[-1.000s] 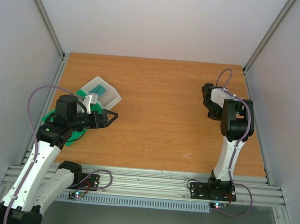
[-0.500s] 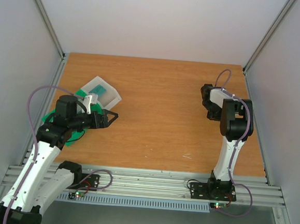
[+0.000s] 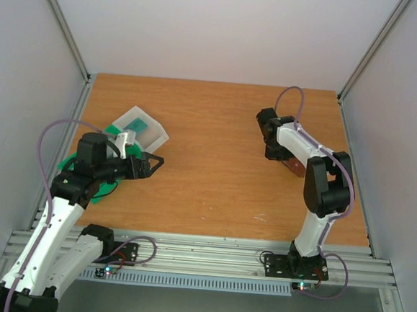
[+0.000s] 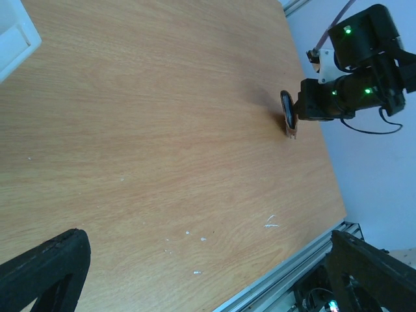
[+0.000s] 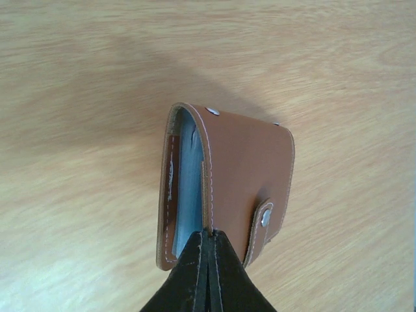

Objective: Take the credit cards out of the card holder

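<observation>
The brown card holder [image 5: 240,175] hangs on edge just above the table, its grey-blue inner face [image 5: 188,182] showing in the slightly open fold. My right gripper [image 5: 208,244] is shut on one flap's edge. In the top view the card holder [image 3: 292,165] sits under my right gripper [image 3: 281,154] at mid-right. It also shows in the left wrist view [image 4: 288,117]. No card shows inside it. A pale teal card [image 3: 134,126] lies in the clear box. The red card is out of view. My left gripper [image 3: 156,162] [image 4: 207,260] is open and empty at the left.
A clear plastic box [image 3: 151,132] stands at the far left, and its corner shows in the left wrist view [image 4: 13,39]. A green tray [image 3: 70,164] lies partly under my left arm. The table's near edge has a metal rail [image 4: 286,279].
My right gripper has swung left and toward the table's middle with the card holder, which now shows below the forearm. My left arm has not moved.
</observation>
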